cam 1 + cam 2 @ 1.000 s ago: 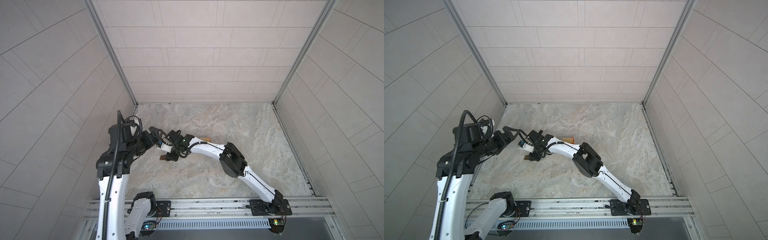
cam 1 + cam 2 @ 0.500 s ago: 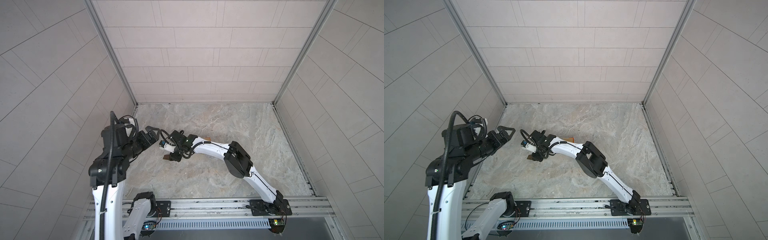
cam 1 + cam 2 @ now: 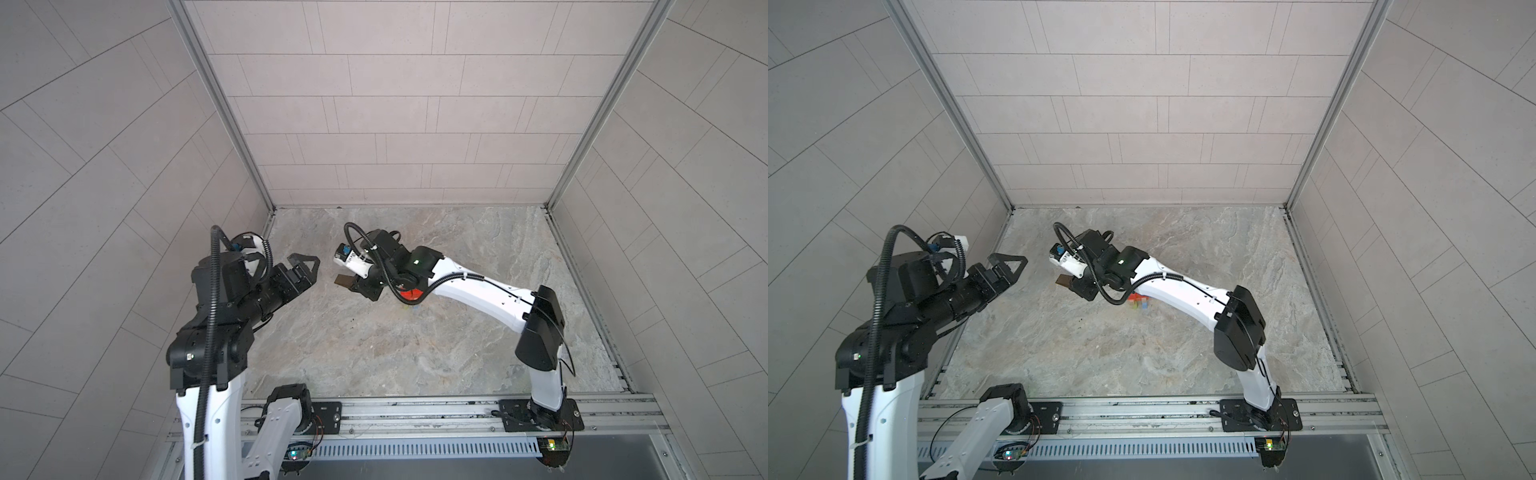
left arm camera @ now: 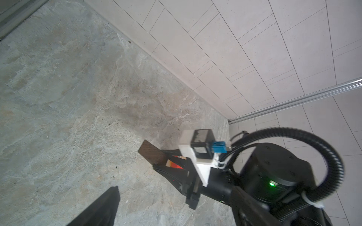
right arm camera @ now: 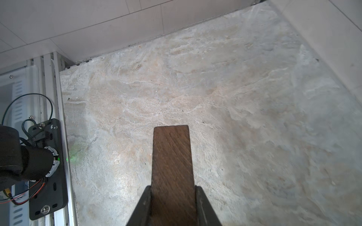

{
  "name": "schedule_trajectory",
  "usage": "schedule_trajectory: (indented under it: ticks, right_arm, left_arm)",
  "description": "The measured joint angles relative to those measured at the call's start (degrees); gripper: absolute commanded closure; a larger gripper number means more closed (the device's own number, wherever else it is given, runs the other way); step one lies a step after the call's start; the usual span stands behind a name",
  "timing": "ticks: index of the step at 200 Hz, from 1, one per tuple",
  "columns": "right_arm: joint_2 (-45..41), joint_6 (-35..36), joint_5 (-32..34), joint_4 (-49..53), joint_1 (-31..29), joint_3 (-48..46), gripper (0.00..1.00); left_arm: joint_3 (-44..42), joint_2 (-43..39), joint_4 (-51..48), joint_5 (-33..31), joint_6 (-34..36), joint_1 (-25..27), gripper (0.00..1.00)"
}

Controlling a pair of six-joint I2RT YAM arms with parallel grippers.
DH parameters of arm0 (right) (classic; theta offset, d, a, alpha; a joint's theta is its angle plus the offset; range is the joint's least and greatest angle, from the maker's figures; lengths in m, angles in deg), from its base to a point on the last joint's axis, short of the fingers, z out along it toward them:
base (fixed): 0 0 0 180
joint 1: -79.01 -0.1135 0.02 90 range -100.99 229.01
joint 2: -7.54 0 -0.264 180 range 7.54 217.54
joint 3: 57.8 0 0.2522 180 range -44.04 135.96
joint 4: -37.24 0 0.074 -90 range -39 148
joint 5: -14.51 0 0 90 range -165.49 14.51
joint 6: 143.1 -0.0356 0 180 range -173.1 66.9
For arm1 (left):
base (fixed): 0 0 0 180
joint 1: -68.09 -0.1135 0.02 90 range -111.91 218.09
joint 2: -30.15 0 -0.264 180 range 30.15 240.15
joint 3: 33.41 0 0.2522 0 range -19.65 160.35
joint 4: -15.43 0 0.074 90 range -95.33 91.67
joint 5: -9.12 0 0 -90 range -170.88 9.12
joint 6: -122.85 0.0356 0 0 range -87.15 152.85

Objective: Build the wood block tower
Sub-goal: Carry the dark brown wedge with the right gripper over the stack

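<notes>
Brown wood juts from the right gripper [image 3: 354,286] in both top views: a dark brown block [image 3: 344,280], clamped by one end, left of the tower [image 3: 1138,302] on the stone table [image 3: 374,353]. The right arm [image 3: 1183,291] and its black cable [image 3: 1100,291] cover most of the tower, so only red, green and blue ends show. The left gripper [image 3: 311,270] hangs well apart, its fingers spread wide and holding nothing.

From the left wrist, the block [image 4: 152,154] sticks out past the right gripper's fingers [image 4: 172,176], with a red-orange patch of the tower [image 4: 174,165] behind them.

From the right wrist, the block [image 5: 172,156] shows slanting grain and sits tight between both fingers [image 5: 143,205].
</notes>
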Motion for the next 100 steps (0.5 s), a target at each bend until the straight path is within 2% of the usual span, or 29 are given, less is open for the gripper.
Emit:
schedule_trajectory:
  ticks: [32, 73, 100]
  right_arm:
    - [-10.69, -3.06, 3.82, 0.55, 2.47, -10.84, 0.86]
    - [-21.55, -6.21, 5.66, 0.87, 6.78, -20.17, 0.88]
    - [-24.39, -7.32, 5.97, 2.89, 10.32, -23.08, 0.92]
  left_arm:
    - [-4.7, 1.09, 3.45, -1.68, -1.11, 4.2, 0.05]
    - [-9.25, 6.34, 8.79, -11.37, -2.4, 21.42, 0.05]
    - [-14.73, 8.17, 13.27, -14.64, -3.8, 23.82, 0.05]
